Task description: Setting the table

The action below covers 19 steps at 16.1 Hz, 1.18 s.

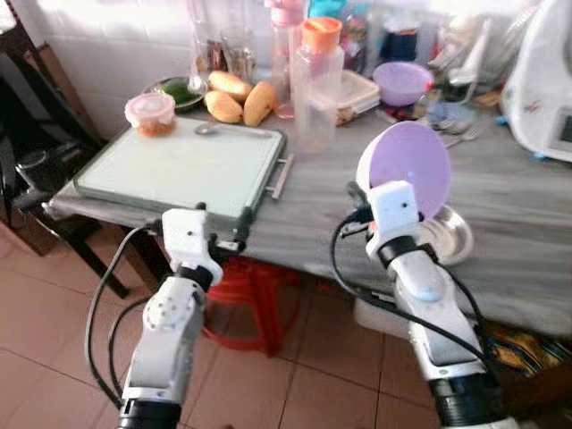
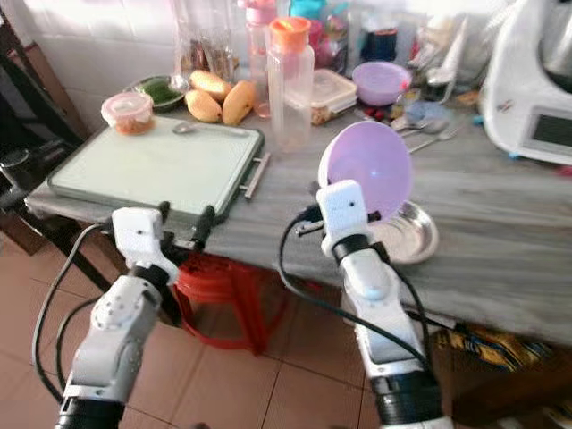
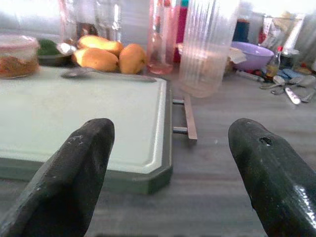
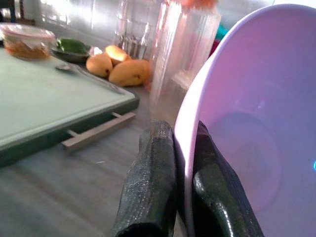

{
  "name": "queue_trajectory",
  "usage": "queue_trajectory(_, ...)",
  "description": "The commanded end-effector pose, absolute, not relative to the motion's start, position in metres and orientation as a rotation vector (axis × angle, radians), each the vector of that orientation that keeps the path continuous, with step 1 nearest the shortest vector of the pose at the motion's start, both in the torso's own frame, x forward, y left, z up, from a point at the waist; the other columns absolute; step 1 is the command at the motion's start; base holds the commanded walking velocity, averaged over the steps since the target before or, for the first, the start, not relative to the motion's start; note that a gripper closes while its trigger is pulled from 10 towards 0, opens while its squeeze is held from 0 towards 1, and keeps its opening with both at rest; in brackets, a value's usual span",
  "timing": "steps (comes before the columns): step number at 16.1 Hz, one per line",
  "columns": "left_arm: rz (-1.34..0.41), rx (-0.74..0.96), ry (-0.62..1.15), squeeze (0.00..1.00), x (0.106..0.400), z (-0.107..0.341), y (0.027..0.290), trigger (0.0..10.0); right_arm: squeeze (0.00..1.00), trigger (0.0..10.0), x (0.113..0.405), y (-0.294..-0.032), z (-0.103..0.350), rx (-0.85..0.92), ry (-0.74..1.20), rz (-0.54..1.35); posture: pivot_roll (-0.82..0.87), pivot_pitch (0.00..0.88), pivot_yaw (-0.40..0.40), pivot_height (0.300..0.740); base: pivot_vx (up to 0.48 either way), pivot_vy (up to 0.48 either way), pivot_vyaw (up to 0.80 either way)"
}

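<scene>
Head views: right gripper [image 4: 178,173] raised over the near part of the grey table [image 1: 500,206], clamped on the rim of a purple bowl [image 1: 409,165] held on edge, hollow side facing the camera; just beside and below it, a small steel dish [image 1: 454,234] resting on the table. Left gripper [image 1: 219,219] hovering at the near edge of the table, at the front right corner of a pale green tray [image 1: 179,165] with a bar handle on its right side, fingers spread apart and holding nothing. On the far side of the tray, a lidded container [image 1: 150,113] with orange contents and a spoon [image 1: 207,130]; behind these, mangoes [image 1: 239,100] and a dark plate of greens. Right of the tray, a clear bottle [image 1: 317,80] with an orange cap, a pink bottle behind it, a second purple bowl [image 1: 402,82] farther back, loose cutlery, and a white appliance [image 1: 547,89] at the far right. Red stool under the table on a tiled floor. Left wrist view: two black fingers [image 3: 74,173] wide apart, tray corner and handle between them ahead. Right wrist view: both fingers pinched on the purple bowl's rim, one inside, one outside.
</scene>
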State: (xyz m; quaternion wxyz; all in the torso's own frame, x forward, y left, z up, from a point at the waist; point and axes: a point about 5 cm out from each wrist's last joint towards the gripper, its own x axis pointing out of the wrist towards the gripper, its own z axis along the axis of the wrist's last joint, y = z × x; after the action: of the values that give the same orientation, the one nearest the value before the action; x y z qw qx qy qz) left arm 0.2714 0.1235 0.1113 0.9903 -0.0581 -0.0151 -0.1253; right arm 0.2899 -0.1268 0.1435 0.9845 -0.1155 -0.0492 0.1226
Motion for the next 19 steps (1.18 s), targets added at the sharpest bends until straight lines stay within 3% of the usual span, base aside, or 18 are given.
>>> queue_trajectory(1, -0.250, -0.108, -0.045, 0.00, 0.271, 0.115, 0.126, 10.0, 0.00, 10.0, 0.291, -0.125, 0.146, -0.222, -0.103, 0.240, -0.03, 0.000, 0.045, 0.740, 0.000, 0.000, 0.00)
queue_trajectory(11, -0.246, -0.102, -0.028, 0.00, 0.267, 0.113, 0.130, 10.0, 0.00, 10.0, 0.301, -0.139, 0.139, -0.247, -0.026, 0.174, -0.02, 0.000, 0.049, 0.740, 0.000, 0.000, 0.00)
queue_trajectory(19, -0.242, -0.082, 0.021, 0.00, 0.259, 0.108, 0.134, 10.0, 0.00, 10.0, 0.332, -0.141, 0.137, -0.310, 0.132, 0.290, -0.01, 0.032, 0.050, 0.740, 0.000, 0.000, 0.00)
